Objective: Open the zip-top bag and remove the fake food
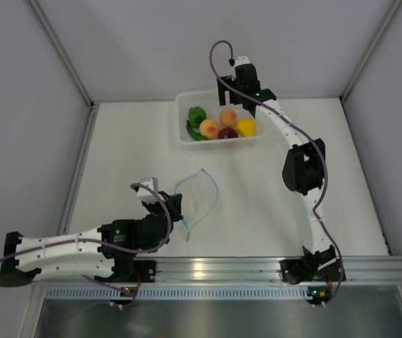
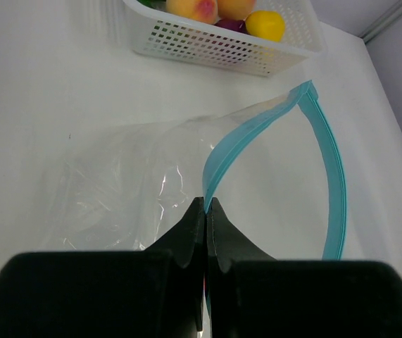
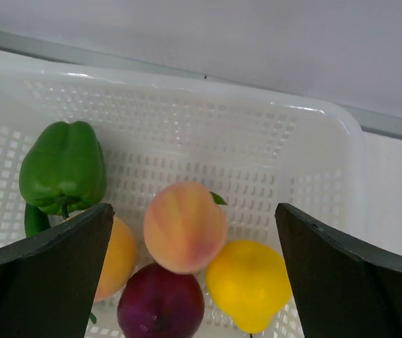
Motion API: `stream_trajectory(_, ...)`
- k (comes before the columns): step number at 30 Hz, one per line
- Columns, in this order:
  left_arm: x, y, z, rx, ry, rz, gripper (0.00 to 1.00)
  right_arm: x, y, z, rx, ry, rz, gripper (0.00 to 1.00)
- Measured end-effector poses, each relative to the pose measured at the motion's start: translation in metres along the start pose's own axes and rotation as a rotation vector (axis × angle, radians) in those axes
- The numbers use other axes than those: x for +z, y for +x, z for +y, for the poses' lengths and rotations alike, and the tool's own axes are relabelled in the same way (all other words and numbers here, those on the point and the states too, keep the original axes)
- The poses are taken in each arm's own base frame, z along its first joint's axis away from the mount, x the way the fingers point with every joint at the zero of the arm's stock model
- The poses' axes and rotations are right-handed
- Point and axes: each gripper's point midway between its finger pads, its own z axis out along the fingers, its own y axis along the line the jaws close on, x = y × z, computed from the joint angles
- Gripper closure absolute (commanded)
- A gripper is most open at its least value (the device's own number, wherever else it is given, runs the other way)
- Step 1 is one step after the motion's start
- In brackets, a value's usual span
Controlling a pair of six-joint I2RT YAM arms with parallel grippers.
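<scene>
The left gripper [image 2: 205,204] is clamped on the blue zip strip [image 2: 218,158] of the zip-top bag [image 2: 130,176]. The bag is held up open at centre frame above the tabletop and appears empty. The fake food [image 1: 222,125] rests in the white basket [image 1: 181,121] at upper centre, directly beneath the right gripper [image 3: 193,208], which is spread wide and holds nothing.

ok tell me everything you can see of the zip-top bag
The zip-top bag is clear, soft, creased plastic with a light blue zip strip along its mouth. The mouth is open, its two strip halves bowed apart into a leaf shape. It hangs from the left gripper over the white table, and nothing shows inside it. The left gripper has its jaws shut on the near strip half. The white basket sits beyond it, not touching.
</scene>
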Motion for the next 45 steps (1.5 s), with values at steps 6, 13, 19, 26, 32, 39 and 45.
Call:
stream_trajectory(6, 0.004, 0.0, -0.002, 0.061, -0.019, 0.019, 1.0, -0.001, -0.018, 0.001, -0.015, -0.006, -0.055, 0.01)
stream_trajectory(13, 0.025, 0.0, -0.001, 0.114, -0.086, 0.062, 1.0, -0.051, 0.002, -0.008, 0.003, 0.002, -0.002, 0.0)
stream_trajectory(19, 0.042, -0.015, 0.009, 0.139, -0.166, 0.074, 1.0, -0.17, -0.025, -0.013, 0.065, -0.063, -0.099, 0.0)
stream_trajectory(26, 0.042, -0.071, 0.025, 0.186, -0.292, 0.007, 1.0, -0.279, 0.016, -0.022, 0.119, -0.118, -0.154, 0.01)
stream_trajectory(32, 0.038, -0.126, 0.066, 0.305, -0.497, -0.082, 1.0, -0.308, 0.083, -0.036, 0.159, -0.077, -0.093, 0.01)
stream_trajectory(39, 0.064, -0.144, 0.137, 0.526, -0.806, 0.034, 1.0, -0.361, 0.086, -0.055, 0.201, -0.024, -0.195, 0.0)
stream_trajectory(45, 0.107, -0.089, 0.201, 0.668, -0.944, 0.355, 1.0, -0.406, 0.088, -0.065, 0.214, -0.012, -0.279, 0.01)
